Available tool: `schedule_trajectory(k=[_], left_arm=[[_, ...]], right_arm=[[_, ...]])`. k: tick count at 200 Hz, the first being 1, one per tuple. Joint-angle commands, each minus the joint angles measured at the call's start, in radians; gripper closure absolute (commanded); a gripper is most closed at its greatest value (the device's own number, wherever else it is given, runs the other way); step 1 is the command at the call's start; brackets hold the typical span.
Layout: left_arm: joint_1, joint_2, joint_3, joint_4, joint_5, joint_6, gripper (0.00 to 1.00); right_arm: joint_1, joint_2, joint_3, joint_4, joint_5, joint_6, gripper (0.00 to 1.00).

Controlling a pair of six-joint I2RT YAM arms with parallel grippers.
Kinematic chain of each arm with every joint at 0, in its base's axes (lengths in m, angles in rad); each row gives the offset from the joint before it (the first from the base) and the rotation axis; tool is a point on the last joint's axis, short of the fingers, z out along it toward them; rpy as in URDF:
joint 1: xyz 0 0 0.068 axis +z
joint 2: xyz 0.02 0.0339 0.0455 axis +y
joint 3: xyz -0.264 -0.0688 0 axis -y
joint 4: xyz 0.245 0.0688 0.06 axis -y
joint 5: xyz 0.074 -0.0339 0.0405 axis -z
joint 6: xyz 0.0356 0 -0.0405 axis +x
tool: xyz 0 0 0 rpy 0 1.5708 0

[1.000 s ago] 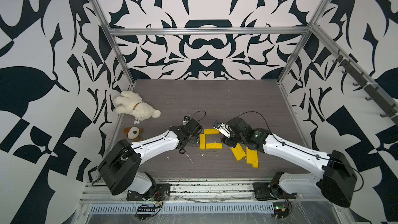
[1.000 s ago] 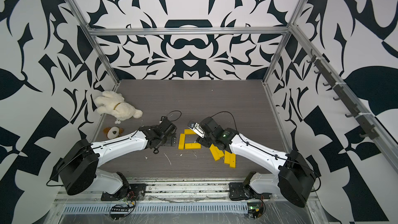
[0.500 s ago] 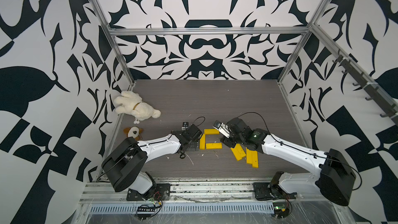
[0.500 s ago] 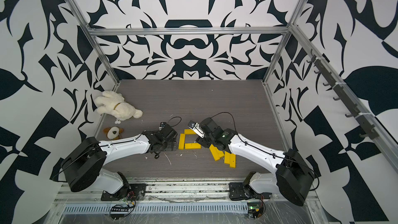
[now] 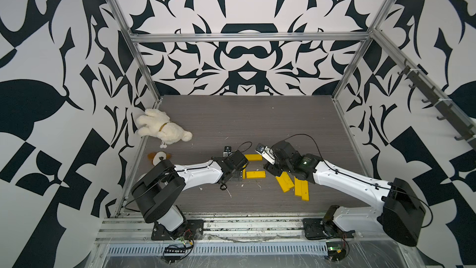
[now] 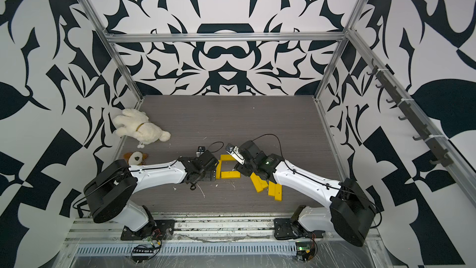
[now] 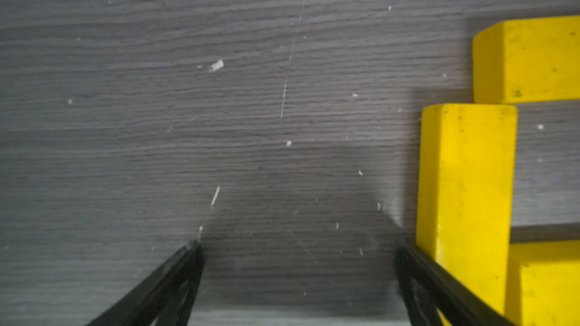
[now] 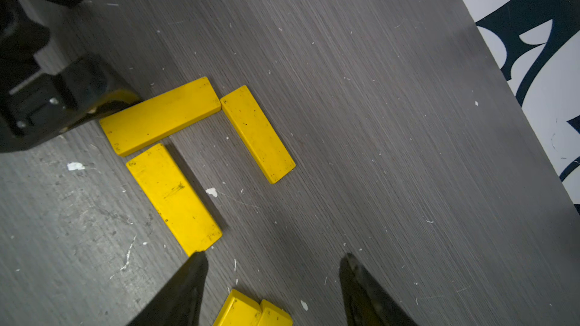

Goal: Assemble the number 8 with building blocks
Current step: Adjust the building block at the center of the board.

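Yellow building blocks [image 7: 466, 183], just beside left end effector [image 7: 298, 243] (jaws spread wide)

Three flat yellow bars [image 8: 160, 114], U-shaped

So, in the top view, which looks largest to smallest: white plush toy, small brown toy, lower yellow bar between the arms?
White plush toy, clearly largest.
Small brown toy, second.
Lower yellow bar, a little smaller; close to the brown toy, so that order is unsure.

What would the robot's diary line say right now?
left gripper: open, empty | right gripper: open, empty | placed bars: three, making a U | spare bars: two flat pairs
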Motion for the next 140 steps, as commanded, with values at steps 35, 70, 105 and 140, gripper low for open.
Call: schedule_trajectory(k=[35,70,105,140], left_arm=[[-0.011,0.018,0.018,-0.029,0.001,-0.003,0.01],[-0.011,0.020,0.030,-0.031,0.002,0.028,0.01],[-0.012,0.026,0.031,-0.021,0.010,0.033,0.01],[-0.011,0.031,0.035,-0.029,0.006,0.030,0.01]], right_arm=[[-0.001,0.001,0.010,0.017,0.028,-0.001,0.31],[-0.002,-0.019,0.007,0.010,0.036,-0.002,0.31],[-0.002,-0.021,0.006,-0.003,0.043,0.003,0.31],[-0.001,-0.021,0.005,-0.012,0.044,0.006,0.31]])
